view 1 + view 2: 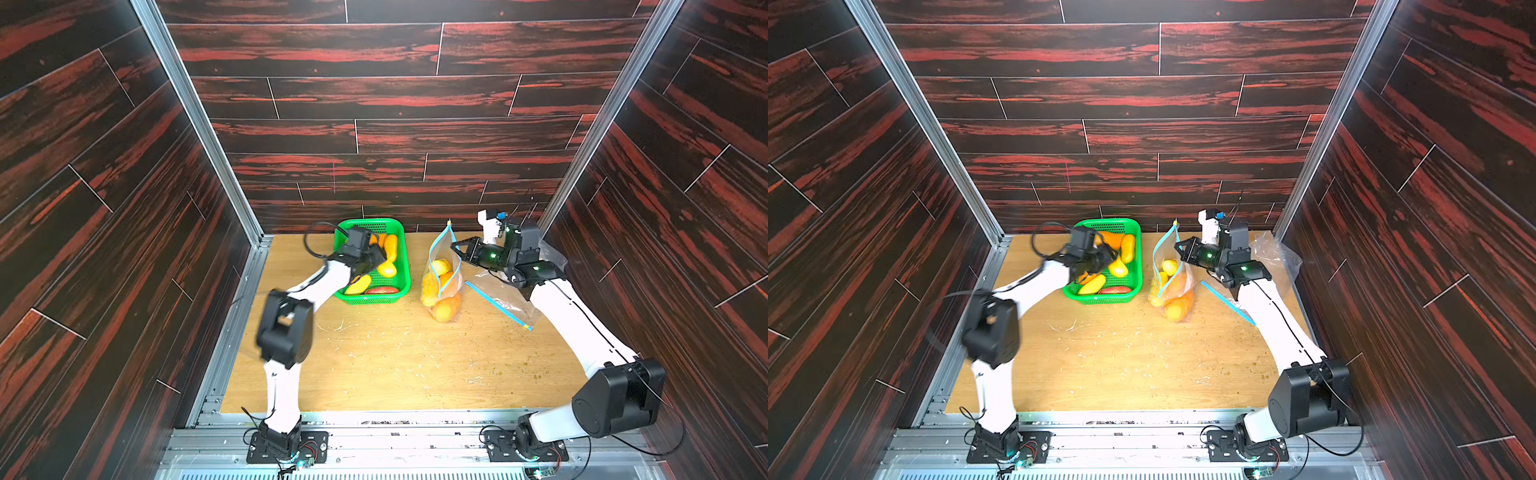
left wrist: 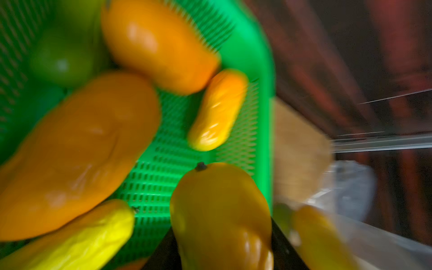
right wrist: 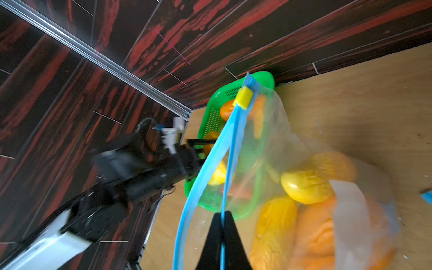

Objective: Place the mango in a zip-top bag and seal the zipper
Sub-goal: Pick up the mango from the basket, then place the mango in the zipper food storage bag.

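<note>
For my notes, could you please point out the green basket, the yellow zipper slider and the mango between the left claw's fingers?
green basket (image 1: 374, 298): in a top view, front wall.
yellow zipper slider (image 3: 243, 97): right wrist view, its middle.
mango (image 2: 222, 210): left wrist view, its middle.

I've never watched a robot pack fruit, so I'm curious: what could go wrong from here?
The glossy mango held by the left gripper might slip during the lift from the basket. The bag is already bulging with fruit, and the right gripper pinches only one zipper edge, so the mouth may be too narrow, and sealing could fail.
</note>
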Tool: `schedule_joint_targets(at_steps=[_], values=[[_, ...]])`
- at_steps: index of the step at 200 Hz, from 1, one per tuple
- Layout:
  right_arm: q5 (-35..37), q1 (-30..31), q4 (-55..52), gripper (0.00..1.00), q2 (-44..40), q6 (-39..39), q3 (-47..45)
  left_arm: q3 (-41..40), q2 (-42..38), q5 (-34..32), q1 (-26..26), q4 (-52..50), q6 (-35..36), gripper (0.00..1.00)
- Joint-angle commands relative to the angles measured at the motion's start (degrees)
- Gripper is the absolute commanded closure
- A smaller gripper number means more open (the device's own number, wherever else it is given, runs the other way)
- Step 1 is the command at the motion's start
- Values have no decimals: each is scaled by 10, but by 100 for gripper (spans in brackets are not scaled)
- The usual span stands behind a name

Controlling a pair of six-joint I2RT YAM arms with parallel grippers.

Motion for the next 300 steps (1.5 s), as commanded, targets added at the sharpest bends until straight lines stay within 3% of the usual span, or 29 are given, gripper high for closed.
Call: schedule_joint_targets(at_steps=[1, 22, 48, 71, 89, 117, 180, 188, 232, 268, 300], values=[[-22, 7, 21, 100, 19, 17, 9, -56, -96, 26, -19, 180, 31, 70], [-25, 10, 27, 100, 25, 23, 15, -94, -147, 52, -53, 245, 97, 70], [-29, 14, 27, 100, 32, 27, 26, -127, -183, 36, -113, 279, 215, 70], [-35, 16, 30, 100, 32, 33, 27, -146, -185, 31, -146, 329, 260, 70], [-36, 16, 31, 100, 27, 37, 27, -131, -169, 46, -156, 316, 294, 70], [-36, 16, 33, 100, 17, 42, 28, -111, -146, 17, -181, 268, 382, 70], [-42, 16, 35, 100, 9, 51, 29, -82, -97, -5, -196, 250, 415, 69], [-42, 16, 34, 100, 9, 50, 31, -78, -94, -9, -197, 244, 417, 64], [-32, 16, 24, 100, 16, 44, 40, -82, -87, -37, -196, 238, 394, 1], [-35, 15, -1, 100, 22, 19, 61, -121, -141, -46, -188, 273, 347, 0], [-74, 3, -60, 100, 44, -67, 120, -170, -218, -37, -148, 303, 258, 0]])
